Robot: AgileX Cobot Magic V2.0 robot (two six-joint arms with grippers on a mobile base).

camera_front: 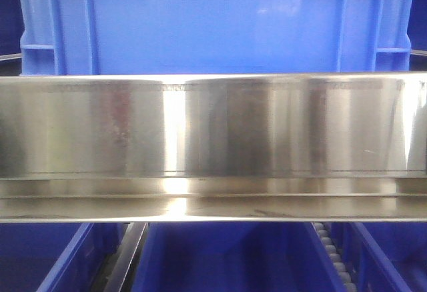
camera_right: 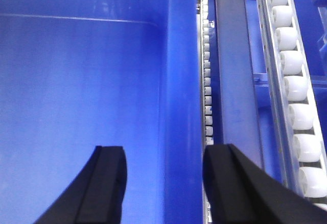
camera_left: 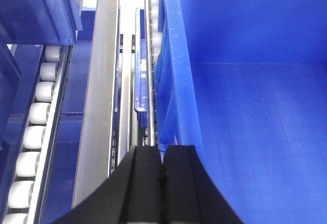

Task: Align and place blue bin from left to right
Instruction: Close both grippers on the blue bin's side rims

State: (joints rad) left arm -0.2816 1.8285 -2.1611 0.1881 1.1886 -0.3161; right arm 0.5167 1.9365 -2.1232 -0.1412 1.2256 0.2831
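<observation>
Jaws of the black left gripper [camera_left: 163, 183] are squeezed tight together with nothing between them, just over the side wall of the big blue plastic bin [camera_left: 255, 106] and near a row of white plastic rollers [camera_left: 36, 111]. The black right gripper [camera_right: 166, 183] has its jaws spread wide, one inside the bin and one outside, with the bin's other side wall between them; I cannot tell if they touch it. From the front, the bin stands just behind a long shiny steel bar [camera_front: 213, 132].
</observation>
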